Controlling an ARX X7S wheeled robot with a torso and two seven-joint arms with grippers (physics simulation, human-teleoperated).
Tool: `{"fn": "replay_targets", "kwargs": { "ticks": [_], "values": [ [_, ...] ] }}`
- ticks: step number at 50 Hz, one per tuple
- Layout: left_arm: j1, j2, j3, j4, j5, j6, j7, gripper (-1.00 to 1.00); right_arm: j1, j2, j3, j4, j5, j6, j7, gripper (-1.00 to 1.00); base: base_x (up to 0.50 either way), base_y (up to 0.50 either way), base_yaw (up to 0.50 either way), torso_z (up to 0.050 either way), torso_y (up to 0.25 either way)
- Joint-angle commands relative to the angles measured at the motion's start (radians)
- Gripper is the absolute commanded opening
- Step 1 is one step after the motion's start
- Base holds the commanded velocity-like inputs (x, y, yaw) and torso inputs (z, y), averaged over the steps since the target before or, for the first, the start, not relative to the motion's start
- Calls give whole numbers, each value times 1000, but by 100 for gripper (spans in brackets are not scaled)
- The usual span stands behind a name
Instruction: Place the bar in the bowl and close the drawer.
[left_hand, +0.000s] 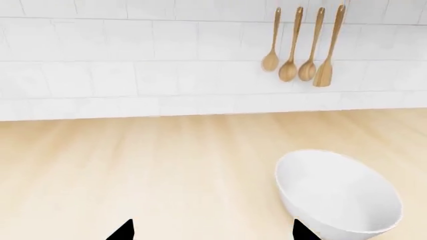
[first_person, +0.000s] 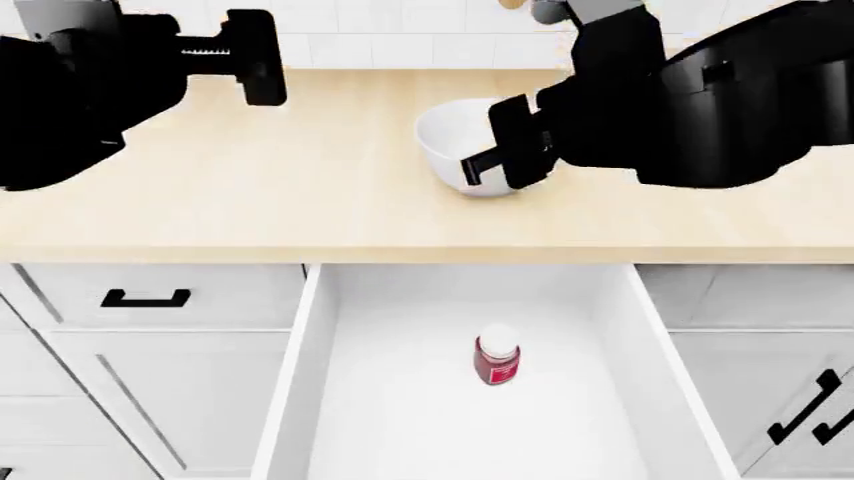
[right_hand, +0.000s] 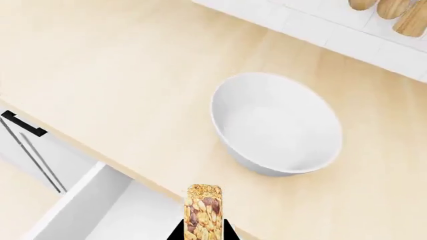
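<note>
Drawer: the wide shallow white drawer (first_person: 400, 400) stands pulled out below the tabletop's near edge, a small red jar with a white lid (first_person: 497, 358) lying in its middle; closing it is not yet done.
Bar: the stubby tan-golden granola bar (right_hand: 203, 210) is clamped between the black fingers of the right gripper (right_hand: 202, 231), its long axis running out from the fingers toward the bowl. In the right wrist view it hangs over the tabletop's near edge, above the seam between drawer and tabletop.
Right arm: it shows black and bulky in the head view, with the gripper end in front of the bowl's right side; the bar itself is hidden there.
Key relation: the bowl lies ahead of the bar's free end, farther in from the near edge, with a strip of bare tabletop between them. The right arm is the nearer one and already carries the bar, so the next move looks like a short reach forward and a release over the rim.
Bowl: the round deep white bowl (right_hand: 277, 125) sits upright and empty on the light wooden tabletop (first_person: 240, 200), roughly mid-depth.
Left gripper: its dark fingers (left_hand: 122, 231) are spread apart and hold nothing, above the tabletop's left part, the bowl off to one side.
Back wall: four wooden spoons (left_hand: 300, 47) hang on white tiles.
</note>
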Motion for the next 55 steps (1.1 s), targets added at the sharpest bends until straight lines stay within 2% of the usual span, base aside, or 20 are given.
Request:
{"fn": "replay_targets", "kwargs": {
  "ticks": [1, 9, 21, 30, 47, 55],
  "values": [
    [-268, 76, 153, -294, 228, 105, 173, 100, 242, -108, -89, 315, -321, -48, -344, -100, 0, 0, 0, 0, 0],
    [-380, 158, 241, -534, 366, 228, 286, 100, 357, -249, -225, 641, -546, -197, -597, -100, 0, 0, 0, 0, 0],
    [-442, 204, 279, -722, 434, 305, 349, 100, 431, -445, -310, 1077, -715, -431, -805, -100, 0, 0, 0, 0, 0],
    [-455, 212, 295, -760, 454, 317, 364, 100, 409, -459, -199, 1081, -847, -435, -770, -100, 0, 0, 0, 0, -194],
    [-455, 224, 317, -797, 478, 343, 391, 100, 369, -491, 149, 1081, -1226, -418, -800, -100, -1, 0, 0, 0, -250],
    [-464, 227, 324, -817, 488, 352, 399, 100, 377, -491, 178, 1081, -1245, -434, -780, -100, -1, 0, 0, 0, -250]
  ]
}}
